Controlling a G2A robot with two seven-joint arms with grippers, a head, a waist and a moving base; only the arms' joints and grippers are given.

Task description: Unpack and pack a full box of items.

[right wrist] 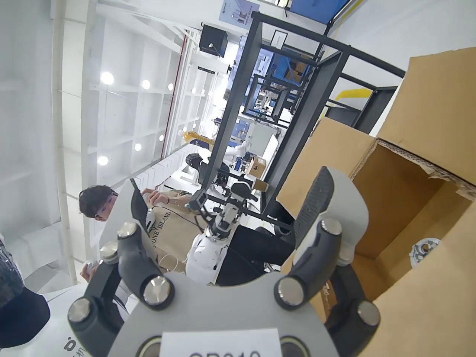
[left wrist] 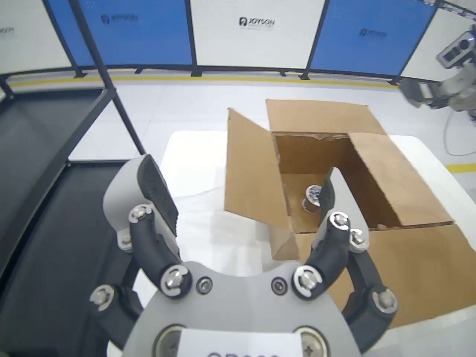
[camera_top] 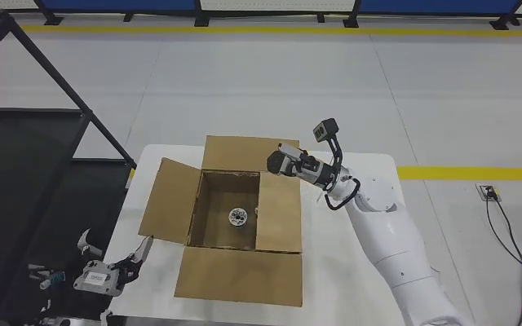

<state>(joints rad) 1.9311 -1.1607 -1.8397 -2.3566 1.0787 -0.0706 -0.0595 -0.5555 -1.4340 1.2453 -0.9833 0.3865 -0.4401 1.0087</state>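
The left gripper is spread wide and empty at the near left edge of the table. The right gripper, also spread and empty, hovers over the far right corner of the open box. A small spool lies inside.

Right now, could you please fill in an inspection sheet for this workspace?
Surface: white table, bare around the box.
Job's things: cardboard box open, flaps folded out; one small round item on its floor.
Clutter: nothing seen.
Grippers: left gripper open, off the table's corner beside the box; right gripper open, above the box's far side.
Cables: floor cable running from a socket, away from the table.
Surroundings: black rack beside the table; yellow floor line; blue and white panels behind.
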